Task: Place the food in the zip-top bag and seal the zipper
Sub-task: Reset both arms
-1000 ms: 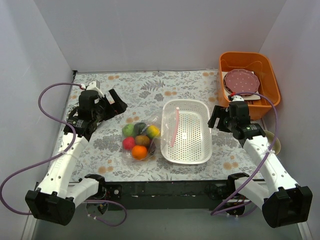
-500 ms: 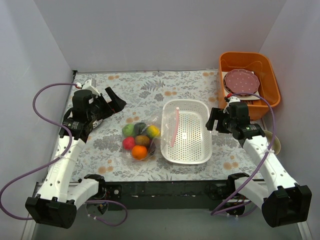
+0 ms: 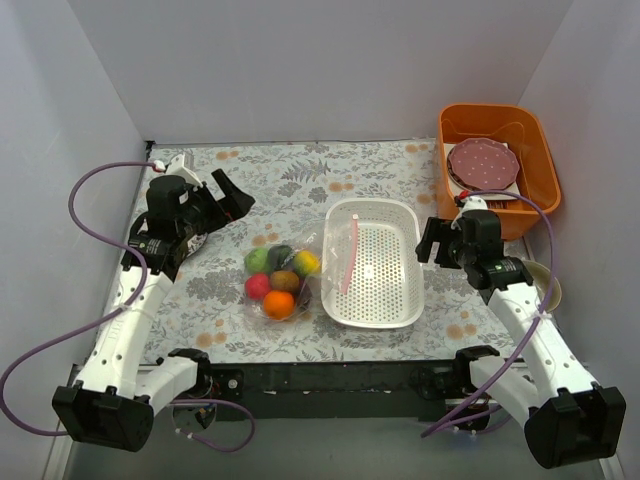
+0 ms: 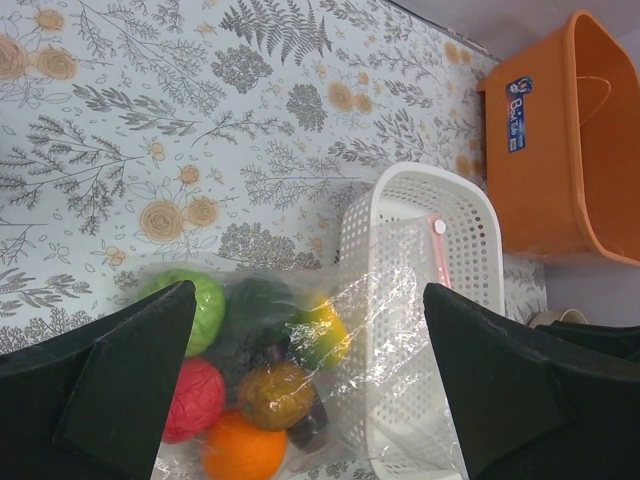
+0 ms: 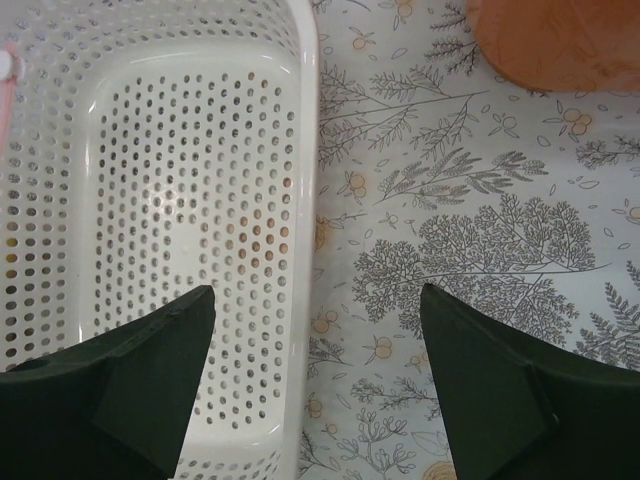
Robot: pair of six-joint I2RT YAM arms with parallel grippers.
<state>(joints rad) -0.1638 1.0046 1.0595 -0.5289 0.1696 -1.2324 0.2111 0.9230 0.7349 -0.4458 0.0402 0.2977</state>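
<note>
The food (image 3: 279, 275) lies in a heap inside the clear zip-top bag (image 3: 316, 262) on the flowered table: green ball (image 4: 195, 305), avocado (image 4: 258, 298), lemon (image 4: 327, 335), kiwi (image 4: 275, 395), red ball (image 4: 195, 400), orange (image 4: 240, 452) and eggplant (image 4: 308, 425). The bag's mouth end is draped over the white basket, so the pink zipper (image 3: 350, 255) (image 4: 437, 262) lies across it. I cannot tell whether it is sealed. My left gripper (image 3: 232, 198) (image 4: 305, 300) hangs open up and to the left of the food. My right gripper (image 3: 428, 240) (image 5: 315, 305) stands open over the basket's right rim, holding nothing.
The white perforated basket (image 3: 412, 300) (image 5: 180, 200) sits right of the food. An orange bin (image 3: 540, 140) (image 4: 560, 140) with a red dotted plate (image 3: 483, 163) stands at the back right. A pale round object (image 3: 550, 285) lies by the right wall.
The left arm has risen a little. The right gripper has shifted slightly. The bag and food have not moved.
</note>
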